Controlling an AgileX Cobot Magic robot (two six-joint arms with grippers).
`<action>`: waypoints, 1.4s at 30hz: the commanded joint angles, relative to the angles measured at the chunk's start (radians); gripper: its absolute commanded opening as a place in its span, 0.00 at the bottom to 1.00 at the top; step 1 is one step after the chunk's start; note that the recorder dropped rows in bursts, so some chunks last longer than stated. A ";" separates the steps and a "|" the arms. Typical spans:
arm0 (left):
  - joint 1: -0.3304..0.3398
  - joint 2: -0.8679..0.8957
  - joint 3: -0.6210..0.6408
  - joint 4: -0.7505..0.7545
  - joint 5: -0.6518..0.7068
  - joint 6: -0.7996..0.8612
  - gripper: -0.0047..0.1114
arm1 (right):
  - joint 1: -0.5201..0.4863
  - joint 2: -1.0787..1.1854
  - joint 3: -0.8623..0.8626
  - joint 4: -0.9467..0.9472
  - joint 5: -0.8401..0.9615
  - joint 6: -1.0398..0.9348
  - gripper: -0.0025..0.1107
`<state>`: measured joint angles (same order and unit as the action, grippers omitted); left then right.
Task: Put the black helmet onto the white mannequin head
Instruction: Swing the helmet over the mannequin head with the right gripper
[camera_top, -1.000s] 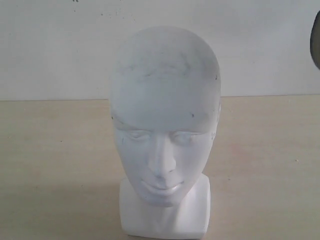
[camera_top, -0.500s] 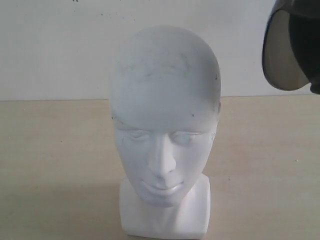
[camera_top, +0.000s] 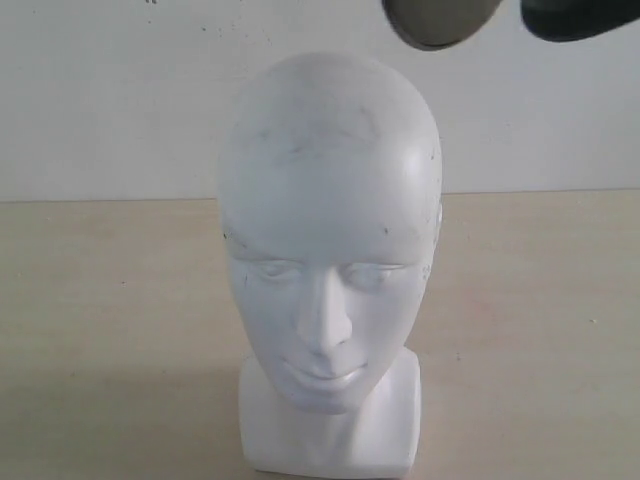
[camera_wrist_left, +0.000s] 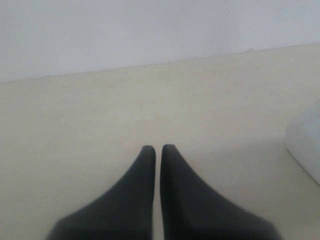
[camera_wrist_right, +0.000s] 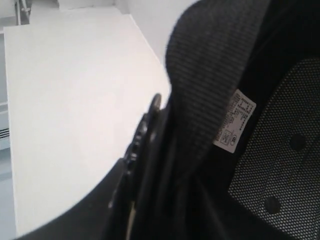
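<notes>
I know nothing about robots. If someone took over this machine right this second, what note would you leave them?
Left hand: shut, empty, over the table.
Right hand: appears clamped on the rim of the black helmet, which is held aloft, above and to the right of the white mannequin head in the exterior view.
Done: helmet is in the air.
Left: centre it over the bare head and lower it on.

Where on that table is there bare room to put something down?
Bare tabletop lies either side of the white mannequin head, back to the wall. Above the head it is crowded: the black helmet hangs there.
</notes>
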<state>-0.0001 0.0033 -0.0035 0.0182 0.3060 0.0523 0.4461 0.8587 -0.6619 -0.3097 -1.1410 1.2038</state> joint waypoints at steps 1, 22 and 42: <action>0.003 -0.003 0.004 -0.002 -0.006 -0.007 0.08 | 0.152 0.096 -0.111 -0.014 -0.080 -0.097 0.02; 0.003 -0.003 0.004 -0.002 -0.006 -0.007 0.08 | 0.465 0.468 -0.377 -0.009 -0.080 -0.212 0.02; 0.003 -0.003 0.004 -0.002 -0.006 -0.007 0.08 | 0.458 0.498 -0.219 0.125 -0.080 -0.203 0.02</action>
<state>-0.0001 0.0033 -0.0035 0.0182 0.3060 0.0523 0.9080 1.3781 -0.8866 -0.2158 -1.1193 1.0475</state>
